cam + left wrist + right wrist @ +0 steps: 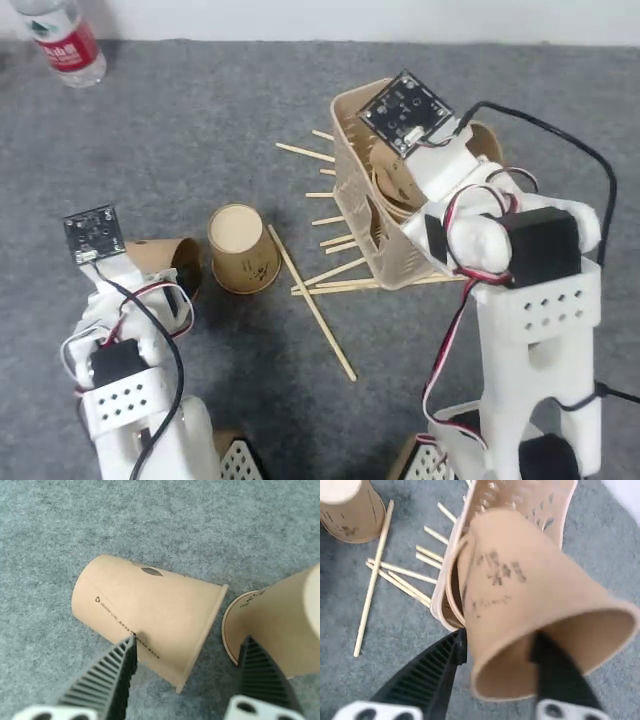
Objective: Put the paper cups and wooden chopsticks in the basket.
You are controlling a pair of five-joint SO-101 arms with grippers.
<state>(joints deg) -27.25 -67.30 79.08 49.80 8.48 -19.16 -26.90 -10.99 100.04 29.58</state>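
Observation:
A brown paper cup (pixel 145 615) lies on its side on the grey carpet, and my left gripper (pixel 190 642) stands open astride its rim end. Close beside it a second cup (pixel 243 248) stands upside down. My right gripper (pixel 500 640) is opening on a third paper cup (pixel 530 595), one finger inside its mouth, held tilted over the beige basket (pixel 530 495). Another cup (pixel 392 185) lies inside the basket (pixel 400 262). Several wooden chopsticks (pixel 310 298) lie scattered on the carpet at the basket's left side, one long stick (pixel 372 580) nearest the upside-down cup (pixel 347 510).
A water bottle (pixel 65 40) with a red label stands at the far left corner. Bare carpet stretches between the bottle and the basket, and in front between the two arm bases.

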